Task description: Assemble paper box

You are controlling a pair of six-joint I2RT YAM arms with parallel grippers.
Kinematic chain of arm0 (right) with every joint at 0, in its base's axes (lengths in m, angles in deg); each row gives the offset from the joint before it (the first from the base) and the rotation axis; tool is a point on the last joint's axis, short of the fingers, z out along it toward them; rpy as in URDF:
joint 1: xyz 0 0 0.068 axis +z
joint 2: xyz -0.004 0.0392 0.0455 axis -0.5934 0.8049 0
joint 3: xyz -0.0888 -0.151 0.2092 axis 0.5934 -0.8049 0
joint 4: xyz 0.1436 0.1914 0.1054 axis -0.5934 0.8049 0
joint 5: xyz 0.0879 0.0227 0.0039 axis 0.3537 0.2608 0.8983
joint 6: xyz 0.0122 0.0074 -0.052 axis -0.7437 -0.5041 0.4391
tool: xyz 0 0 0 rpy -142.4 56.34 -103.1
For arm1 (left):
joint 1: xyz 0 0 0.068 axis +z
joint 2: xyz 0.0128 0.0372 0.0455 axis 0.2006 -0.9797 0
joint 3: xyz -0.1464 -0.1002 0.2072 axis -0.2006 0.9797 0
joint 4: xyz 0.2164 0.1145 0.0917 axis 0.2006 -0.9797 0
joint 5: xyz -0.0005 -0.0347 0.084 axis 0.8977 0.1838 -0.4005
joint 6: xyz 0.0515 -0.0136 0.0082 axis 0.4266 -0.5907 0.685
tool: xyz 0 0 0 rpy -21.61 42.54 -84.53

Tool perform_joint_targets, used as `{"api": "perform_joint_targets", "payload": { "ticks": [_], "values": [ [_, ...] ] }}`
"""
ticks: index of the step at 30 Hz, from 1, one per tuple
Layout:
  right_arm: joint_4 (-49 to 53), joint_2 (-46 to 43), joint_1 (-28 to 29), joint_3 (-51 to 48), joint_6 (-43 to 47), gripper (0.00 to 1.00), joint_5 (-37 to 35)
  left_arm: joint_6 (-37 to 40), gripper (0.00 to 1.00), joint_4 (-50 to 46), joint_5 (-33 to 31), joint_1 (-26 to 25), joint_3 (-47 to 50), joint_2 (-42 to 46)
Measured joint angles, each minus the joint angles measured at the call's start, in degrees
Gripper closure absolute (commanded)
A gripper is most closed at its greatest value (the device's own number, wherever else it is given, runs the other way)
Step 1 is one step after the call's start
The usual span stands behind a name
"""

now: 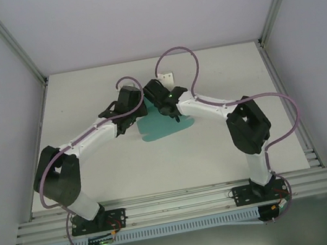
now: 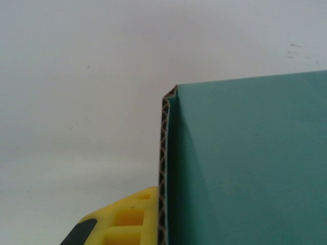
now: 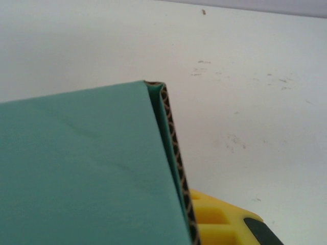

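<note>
Teal-green card, the paper box (image 1: 163, 126), is held up over the white desk (image 1: 218, 151) seen from above, with the left gripper (image 1: 126, 126) at its left edge and the right gripper (image 1: 173, 114) at its top. At the left wrist we see its doubled corrugated edge clenched against a yellow finger (image 2: 122, 222). At the right wrist that edge touches a yellow finger (image 3: 219, 217); we cannot tell whether it is clamped.
</note>
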State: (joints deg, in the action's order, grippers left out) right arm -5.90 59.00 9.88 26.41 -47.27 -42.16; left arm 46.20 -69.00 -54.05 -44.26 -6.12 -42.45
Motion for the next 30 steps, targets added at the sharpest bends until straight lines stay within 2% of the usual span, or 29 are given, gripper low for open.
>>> {"api": "perform_joint_targets", "payload": {
  "ticks": [7, 12, 16, 18, 20, 24, 26, 30],
  "values": [
    [3.91, 0.17, -0.09, 0.98, -4.72, 1.00, -1.75, -0.55, 1.00, -0.39, 2.60, -0.17, -0.94, -0.37],
    [-5.57, -3.54, -1.01, -8.00, -3.15, 1.00, 3.28, -0.28, 1.00, -1.66, 3.19, -0.42, -0.94, -1.27],
    [-7.02, -3.63, -2.29, -7.82, -1.99, 0.89, 5.46, -0.31, 1.00, -1.09, 3.41, -0.61, -0.94, -1.38],
    [-8.41, -3.65, -2.75, -7.80, 0.11, 0.88, 6.88, -0.31, 1.00, -0.98, 3.13, -0.55, -1.03, -1.38],
    [-11.30, -4.07, -3.63, -8.96, 2.38, 0.88, 9.94, -0.31, 1.00, -1.42, 2.80, -0.33, -1.16, -1.38],
    [-19.32, -7.48, -6.71, -15.15, 7.89, 0.87, 20.79, 0.15, 1.00, -2.10, 3.10, -0.15, -1.22, -1.38],
    [-22.08, -9.16, -8.15, -17.53, 9.64, 0.83, 25.29, 0.57, 1.00, -2.03, 3.52, -0.17, -1.22, -1.38],
    [-25.31, -10.91, -10.43, -18.99, 11.34, 0.81, 30.88, 0.48, 1.00, -1.86, 4.57, -0.15, -1.25, -1.36]
  ]
}}
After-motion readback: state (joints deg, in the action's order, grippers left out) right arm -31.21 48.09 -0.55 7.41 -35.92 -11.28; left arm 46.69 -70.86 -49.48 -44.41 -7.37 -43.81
